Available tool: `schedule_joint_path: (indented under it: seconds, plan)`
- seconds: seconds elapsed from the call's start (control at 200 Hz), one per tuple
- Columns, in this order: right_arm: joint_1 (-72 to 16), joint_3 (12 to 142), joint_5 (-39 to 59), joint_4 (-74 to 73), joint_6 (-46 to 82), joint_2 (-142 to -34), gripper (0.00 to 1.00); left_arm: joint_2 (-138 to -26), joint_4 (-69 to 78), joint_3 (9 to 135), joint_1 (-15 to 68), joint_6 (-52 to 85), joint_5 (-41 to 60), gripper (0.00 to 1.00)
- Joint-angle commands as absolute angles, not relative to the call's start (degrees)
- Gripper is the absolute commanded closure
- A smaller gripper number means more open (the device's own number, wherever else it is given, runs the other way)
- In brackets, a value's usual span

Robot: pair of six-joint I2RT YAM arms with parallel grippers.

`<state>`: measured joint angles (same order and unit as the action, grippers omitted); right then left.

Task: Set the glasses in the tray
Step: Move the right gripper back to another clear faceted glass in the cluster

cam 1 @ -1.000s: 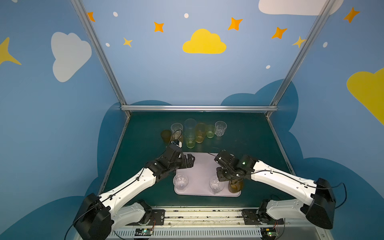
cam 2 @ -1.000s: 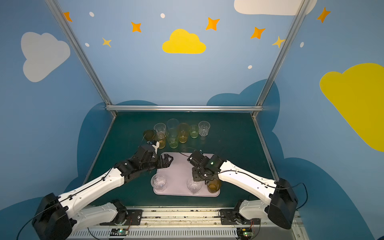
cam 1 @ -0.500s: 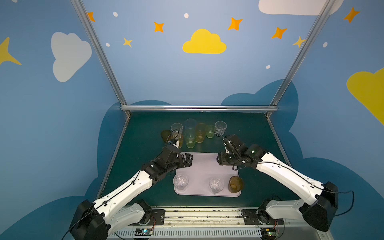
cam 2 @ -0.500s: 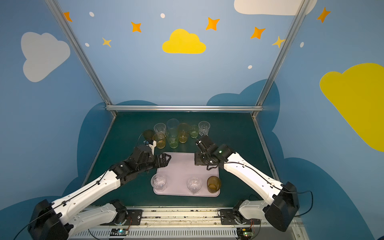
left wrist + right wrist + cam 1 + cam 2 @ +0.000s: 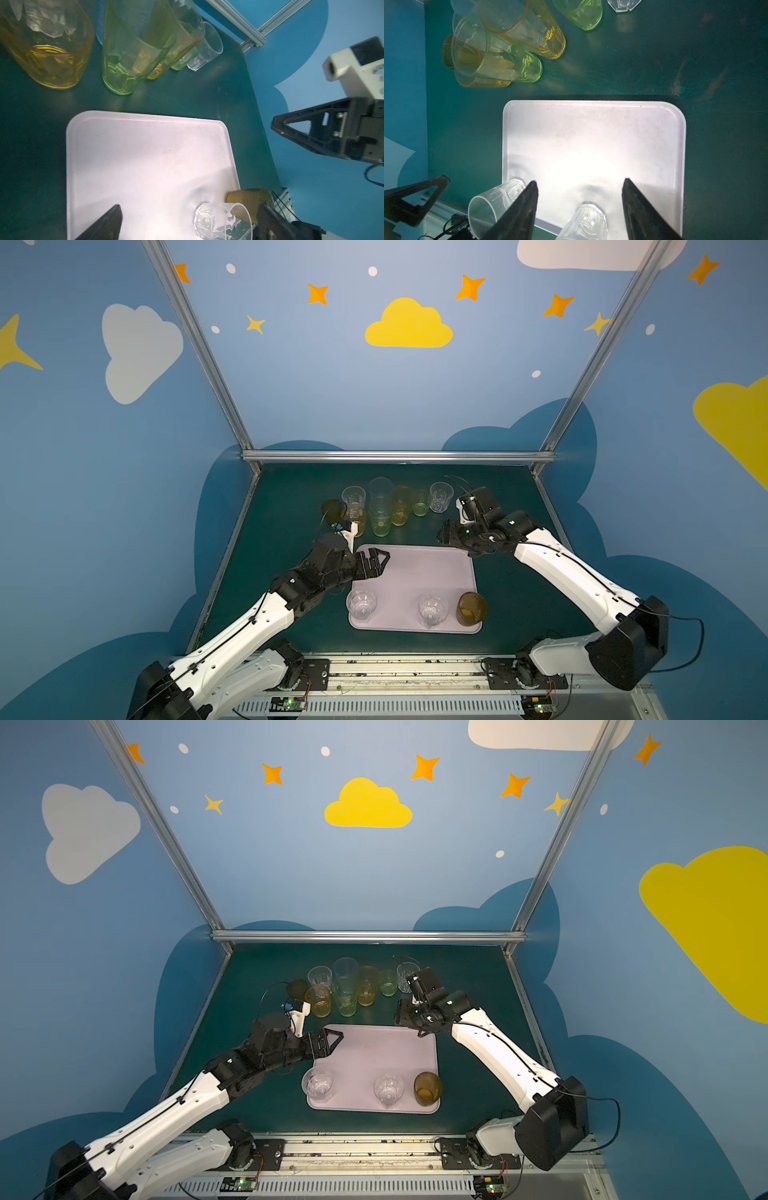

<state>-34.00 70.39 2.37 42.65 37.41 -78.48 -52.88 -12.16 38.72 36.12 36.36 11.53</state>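
While both claws hang empty over the far end of the tray (image 5: 415,572), three glasses stand along its 6 o'clock edge. A clear faceted tumbler (image 5: 362,605) is at 7 o'clock and a second clear tumbler (image 5: 433,610) is between 6 and 5. A brown tumbler (image 5: 471,609) stands just beside that one, in the corner.

The left claw (image 5: 381,565), jaws wide apart, sits over the tray's 10 o'clock corner. The right claw (image 5: 579,182), jaws also spread with nothing gripped, hovers above the 1 o'clock corner.

Eight more glasses crowd the green tabletop (image 5: 282,510) beyond the tray's 12 o'clock edge. At the right claw's 11 o'clock stands the end clear tumbler (image 5: 441,497), with a short green tumbler (image 5: 420,504) just beside it at 9. A tall amber tumbler (image 5: 400,506), a tall green tumbler (image 5: 380,524) and a pale blue tumbler (image 5: 380,488) pack the middle. At the left claw's 11 o'clock are a short amber tumbler (image 5: 360,517), another clear glass (image 5: 353,497) and a far brown tumbler (image 5: 332,510).
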Motion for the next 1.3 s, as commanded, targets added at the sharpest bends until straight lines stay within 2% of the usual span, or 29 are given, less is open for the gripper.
schedule_joint_path:
  seconds: [0.0, 0.27, 0.456, 0.636, 0.711, 0.891, 1.297]
  plan:
    - [-31.68, 72.95, 5.31, 40.87, 38.32, -79.16, 0.36, -50.73, -10.37, 39.06, 35.78, 36.48, 10.87, 0.00]
    - [-24.49, 74.21, 8.43, 36.96, 38.75, -81.94, 0.35, -48.12, -9.93, 39.55, 35.52, 36.56, 9.44, 0.00]
    - [-19.22, 78.95, 8.79, 34.97, 36.80, -89.31, 0.36, -47.37, -10.17, 39.64, 35.01, 35.74, 6.28, 0.00]
    - [-16.26, 86.49, 8.54, 34.71, 34.71, -98.44, 0.42, -47.72, -10.79, 39.70, 34.72, 35.67, 4.97, 0.00]
    - [-15.63, 89.66, 8.70, 34.80, 34.29, -102.17, 0.52, -48.16, -11.24, 39.09, 34.72, 37.39, 3.80, 0.00]
    - [-15.11, 95.63, 8.70, 34.26, 34.72, -110.03, 0.55, -46.90, -4.43, 33.22, 34.74, 39.59, 4.38, 0.00]
    - [-15.39, 101.83, 7.28, 35.16, 35.24, -118.80, 0.63, -46.89, -8.03, 34.37, 34.72, 39.29, 3.79, 0.00]
